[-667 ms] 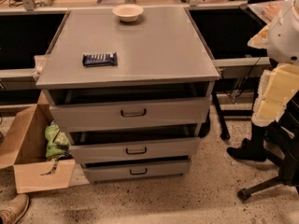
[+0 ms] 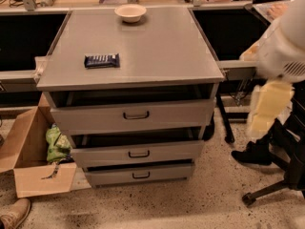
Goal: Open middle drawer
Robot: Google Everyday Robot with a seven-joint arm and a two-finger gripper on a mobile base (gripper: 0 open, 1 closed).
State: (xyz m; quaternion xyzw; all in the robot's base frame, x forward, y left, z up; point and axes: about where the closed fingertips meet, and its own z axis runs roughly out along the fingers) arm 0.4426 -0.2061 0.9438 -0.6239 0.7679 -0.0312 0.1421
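The middle drawer [image 2: 138,152] is the grey panel with a small dark loop handle [image 2: 138,153], between the taller top drawer [image 2: 133,114] and the narrow bottom drawer [image 2: 139,174]. A dark gap shows above its front. My white arm [image 2: 281,46] comes in at the right edge. Its cream-coloured gripper [image 2: 266,109] hangs to the right of the cabinet, level with the top drawer and well away from the handle.
The grey cabinet top [image 2: 157,46] bears a white bowl [image 2: 130,12] and a dark snack bar [image 2: 101,60]. An open cardboard box [image 2: 28,151] with a green bag [image 2: 57,144] stands at the left. A black chair base [image 2: 274,190] is at the right.
My arm and gripper have moved a little left and down at the right edge. The drawers have not moved.
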